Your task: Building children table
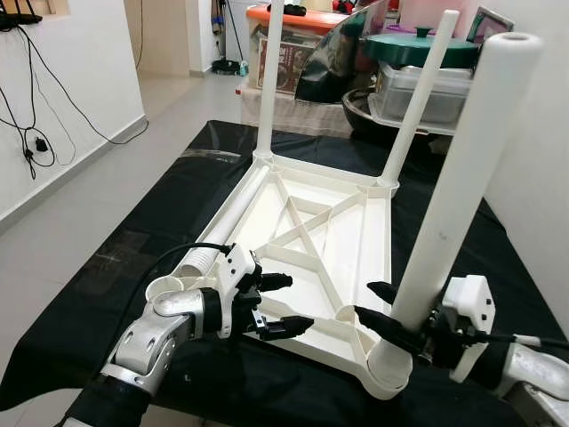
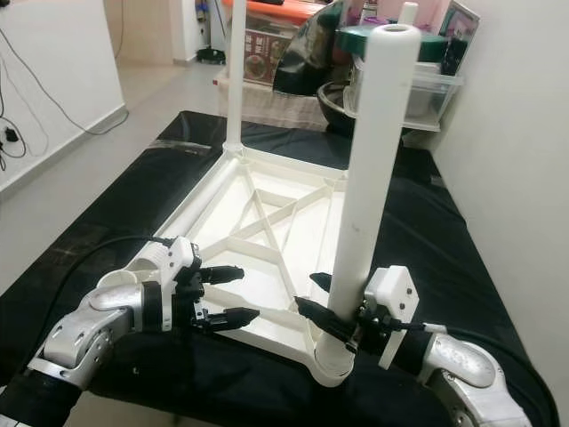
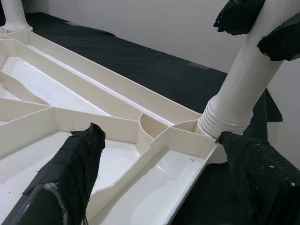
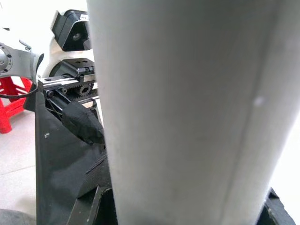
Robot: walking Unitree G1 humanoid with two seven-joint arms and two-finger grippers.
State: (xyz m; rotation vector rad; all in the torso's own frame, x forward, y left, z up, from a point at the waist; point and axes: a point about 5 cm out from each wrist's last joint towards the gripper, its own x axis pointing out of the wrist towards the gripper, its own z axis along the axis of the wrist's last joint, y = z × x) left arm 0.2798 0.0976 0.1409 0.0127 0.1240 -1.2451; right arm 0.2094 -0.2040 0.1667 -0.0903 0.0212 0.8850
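Right gripper [image 1: 380, 313] clasping table leg [image 1: 462, 178], loose leg [image 1: 227, 227] inside frame [image 1: 311, 258]

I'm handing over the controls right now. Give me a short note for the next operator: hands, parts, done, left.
Right hand: closed around the near-right leg, low, just above its socket.
Left hand: open, empty, over the near edge of the upturned tabletop.
Parts: tabletop lies underside up on the black cloth. A fourth leg lies loose along the tabletop's left side.
Done: two far legs stand in their corners; near-right leg stands in its socket, seating unconfirmed.
Left: finish that leg, then fit the loose one at the near-left corner.
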